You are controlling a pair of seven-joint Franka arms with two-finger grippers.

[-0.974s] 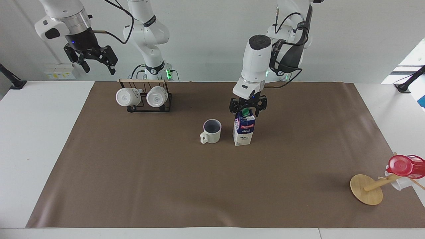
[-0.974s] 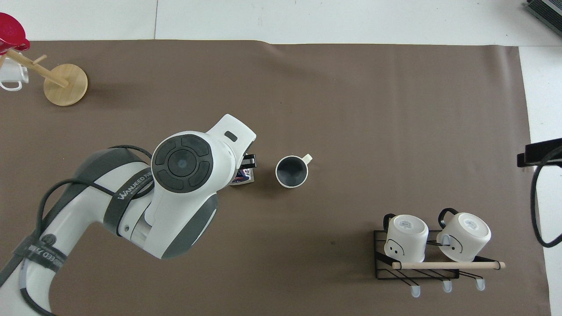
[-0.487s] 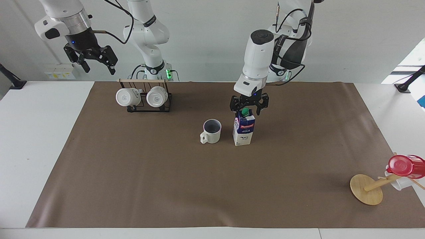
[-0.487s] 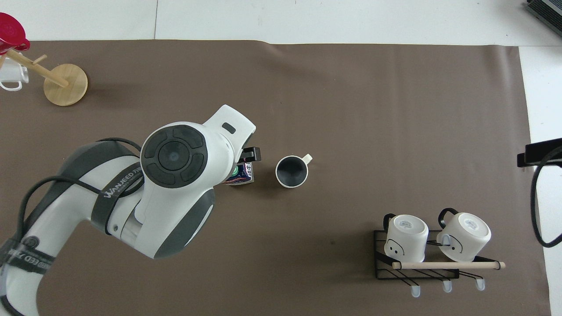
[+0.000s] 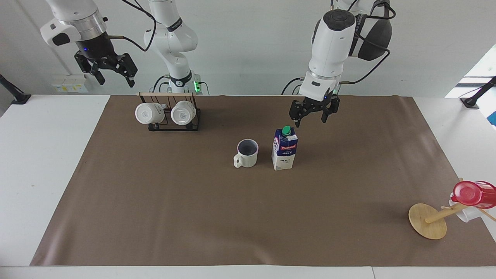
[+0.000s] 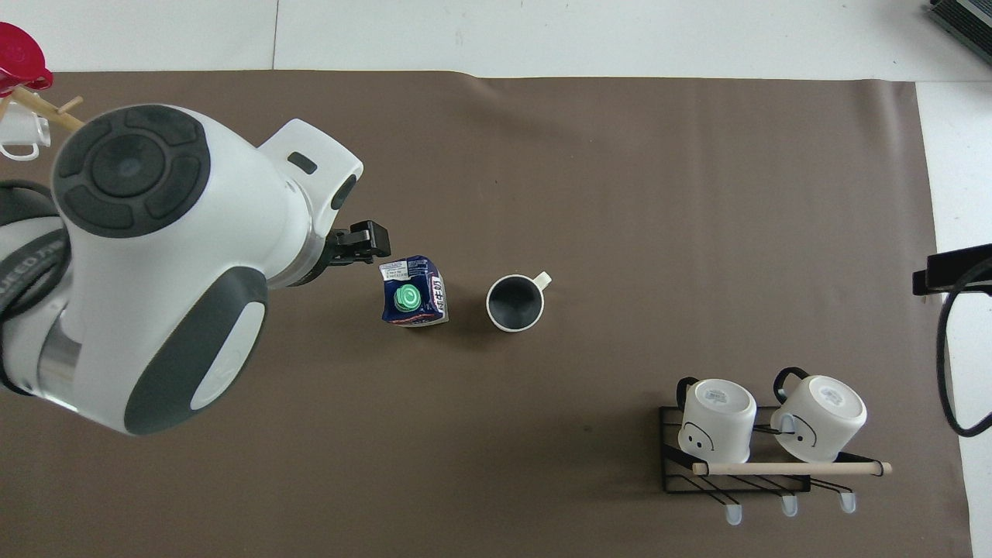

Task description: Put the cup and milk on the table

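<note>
The cup (image 5: 247, 153), cream-white with a dark inside, stands upright on the brown sheet (image 5: 193, 217) of the table (image 5: 46, 162). The milk (image 5: 285, 149), a blue and white carton with a green cap, stands upright beside it, toward the left arm's end. Both show in the overhead view, the cup (image 6: 513, 302) and the milk (image 6: 415, 301). My left gripper (image 5: 312, 117) is open and empty, raised above the sheet, clear of the milk and toward the left arm's base; it also shows in the overhead view (image 6: 358, 246). My right gripper (image 5: 112, 75) is open and empty, waiting high near the mug rack.
A black wire rack (image 5: 170, 126) with two white mugs (image 5: 149, 113) stands near the right arm's base. An upright wooden stand (image 5: 427, 221) with a red-topped cup (image 5: 472, 193) is at the left arm's end, farthest from the robots.
My left gripper has lifted off the milk's top and moved up and away toward the left arm's base. The milk and cup have stayed in place. The right arm has not moved.
</note>
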